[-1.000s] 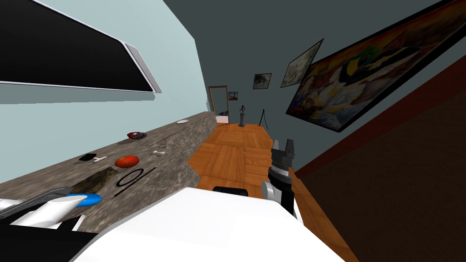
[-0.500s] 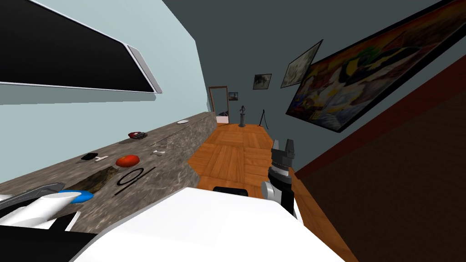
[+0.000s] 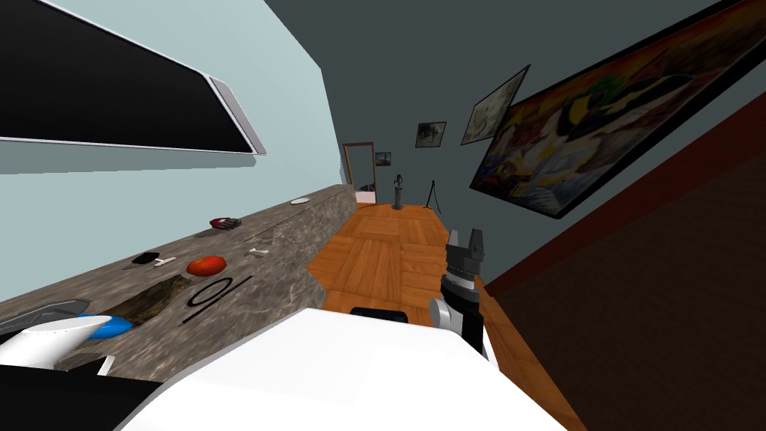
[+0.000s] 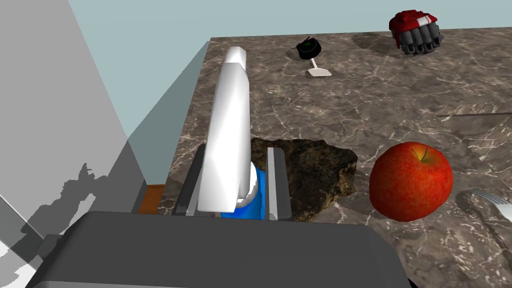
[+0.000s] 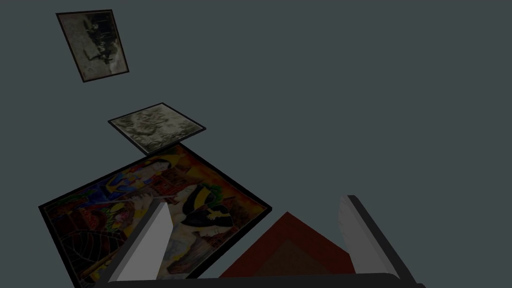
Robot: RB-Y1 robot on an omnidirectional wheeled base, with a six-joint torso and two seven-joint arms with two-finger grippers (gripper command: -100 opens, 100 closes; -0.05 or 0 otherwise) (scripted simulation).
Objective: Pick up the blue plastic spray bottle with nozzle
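Observation:
The spray bottle has a blue body (image 4: 245, 202) and a long white nozzle head (image 4: 227, 135). My left gripper (image 4: 232, 195) is shut on the blue body, one finger pressing each side. In the head view the bottle (image 3: 56, 337) lies slanted at the lower left, over the near end of the marble counter (image 3: 284, 247), with the left gripper's grey finger (image 3: 45, 310) beside it. My right gripper (image 3: 465, 241) hangs over the wooden floor to the right, away from the counter. It is open (image 5: 250, 240) with nothing between its fingers.
Beside the held bottle, a dark brown slab (image 4: 310, 175) and a red apple (image 4: 411, 181) sit on the counter. A fork (image 4: 492, 205) lies past the apple. Farther off are a small black object (image 4: 309, 48) and a red-and-grey glove-like thing (image 4: 415, 31). A grey wall panel (image 4: 55, 125) stands close.
My left gripper has carried the bottle toward the left edge of the head view, away from the apple. The right arm has not moved.

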